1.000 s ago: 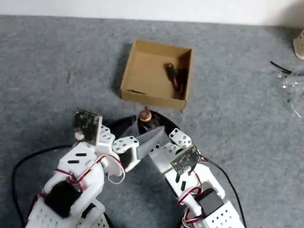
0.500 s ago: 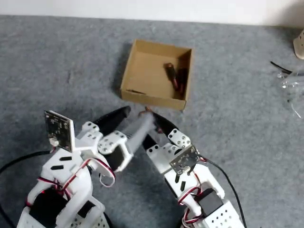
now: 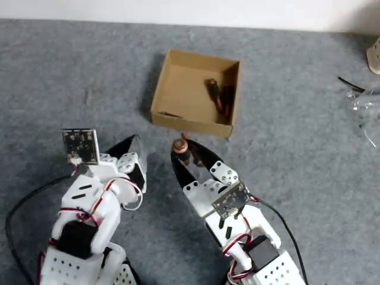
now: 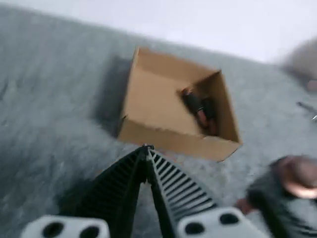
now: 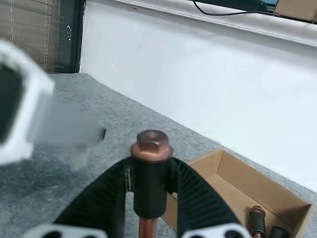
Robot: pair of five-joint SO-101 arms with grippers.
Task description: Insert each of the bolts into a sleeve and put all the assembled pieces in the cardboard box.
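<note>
The open cardboard box (image 3: pixel 165 108) rests on the grey felt beyond both arms, with dark assembled pieces (image 3: pixel 217 95) lying along its right wall. Just in front of the box's near wall, my right gripper (image 3: pixel 185 157) is shut on an upright black sleeve (image 5: pixel 150 191) with a copper bolt (image 5: pixel 151 143) through it. The bolt head sticks out above the sleeve. My left gripper (image 3: pixel 132 145) sits to the left of that piece, apart from it, shut and holding nothing (image 4: pixel 147 149). The left wrist view also shows the box (image 4: pixel 153 106) and its pieces (image 4: pixel 200 106).
Grey felt covers the table, and a white wall (image 5: pixel 223 94) runs along its far edge. Clear plastic and black wires (image 3: pixel 359 101) lie at the far right. A pale object (image 3: pixel 374 56) pokes in at the right edge.
My left gripper has drawn back from the bolt and sleeve, swung left and closed. The right gripper has stayed put with the piece.
</note>
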